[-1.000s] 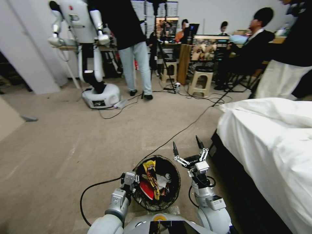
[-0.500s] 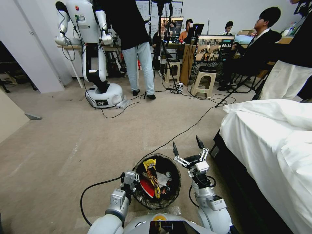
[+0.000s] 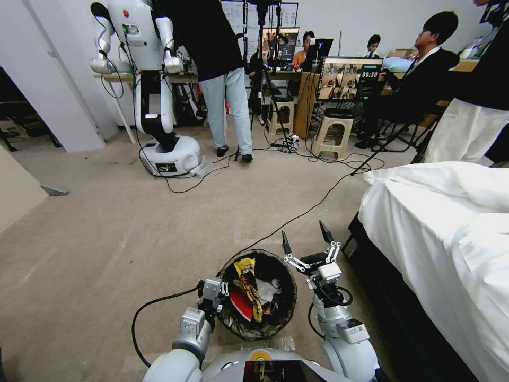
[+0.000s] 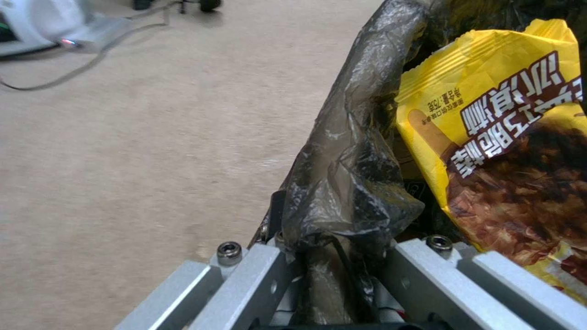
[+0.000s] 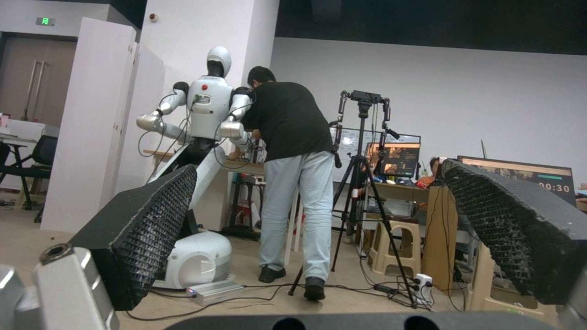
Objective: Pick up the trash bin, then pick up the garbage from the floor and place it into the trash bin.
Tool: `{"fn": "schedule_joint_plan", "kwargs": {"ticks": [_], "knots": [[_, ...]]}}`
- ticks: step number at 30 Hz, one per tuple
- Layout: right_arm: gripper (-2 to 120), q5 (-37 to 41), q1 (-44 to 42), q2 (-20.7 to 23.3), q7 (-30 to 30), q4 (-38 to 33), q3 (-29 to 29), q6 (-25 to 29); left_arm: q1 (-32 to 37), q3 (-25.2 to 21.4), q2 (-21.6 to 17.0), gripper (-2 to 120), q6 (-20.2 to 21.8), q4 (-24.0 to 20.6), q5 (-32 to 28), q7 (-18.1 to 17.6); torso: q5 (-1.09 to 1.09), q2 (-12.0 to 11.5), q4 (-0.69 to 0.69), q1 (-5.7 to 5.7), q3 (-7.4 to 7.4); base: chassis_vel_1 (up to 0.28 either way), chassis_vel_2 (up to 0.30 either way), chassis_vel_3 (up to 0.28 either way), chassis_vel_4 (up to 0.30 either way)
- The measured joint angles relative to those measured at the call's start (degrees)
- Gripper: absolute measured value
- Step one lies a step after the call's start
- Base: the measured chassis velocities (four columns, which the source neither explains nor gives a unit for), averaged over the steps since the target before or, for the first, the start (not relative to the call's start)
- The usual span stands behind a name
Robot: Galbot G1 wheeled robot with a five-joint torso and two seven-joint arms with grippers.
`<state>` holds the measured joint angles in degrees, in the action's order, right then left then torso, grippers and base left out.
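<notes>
The trash bin, lined with a black bag, hangs just in front of my base, above the floor. My left gripper is shut on its near-left rim; in the left wrist view the bag's rim is pinched between the metal fingers. Inside the bin lies garbage: a yellow wrapper, a red packet and a white wad. My right gripper stands open beside the bin's right rim, fingertips up, holding nothing.
A bed with white sheets runs along the right. A black cable crosses the carpet ahead. Farther off stand a white robot, a tripod, stools, screens and people. Open carpet lies ahead and left.
The whole picture shifted slightly since a second ago, so the camera moved. The bin and the left gripper on its rim have shifted and tilted slightly; the open right gripper keeps the same pose.
</notes>
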<state>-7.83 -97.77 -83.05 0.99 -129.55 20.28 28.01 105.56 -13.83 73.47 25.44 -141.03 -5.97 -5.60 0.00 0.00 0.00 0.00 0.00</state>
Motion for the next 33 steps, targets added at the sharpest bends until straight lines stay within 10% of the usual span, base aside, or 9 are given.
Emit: {"fn": "schedule_joint_plan", "kwargs": {"ticks": [15, 33], "knots": [[100, -0.2, -0.2, -0.5, 0.0, 0.0, 0.5, 0.2, -2.0, -1.3, -0.3, 2, 8.4, -2.3, -17.1, -0.7, 0.00, 0.0, 0.00, 0.00, 0.00, 0.000, 0.000, 0.000, 0.000], [100, -1.7, -1.1, -1.0, 0.2, -0.1, 0.5, 0.5, -10.9, -9.5, 2.7, 2, 8.4, -2.3, -22.8, -4.6, -0.01, 0.0, 0.00, 0.00, 0.00, 0.000, 0.000, 0.000, 0.000]]}}
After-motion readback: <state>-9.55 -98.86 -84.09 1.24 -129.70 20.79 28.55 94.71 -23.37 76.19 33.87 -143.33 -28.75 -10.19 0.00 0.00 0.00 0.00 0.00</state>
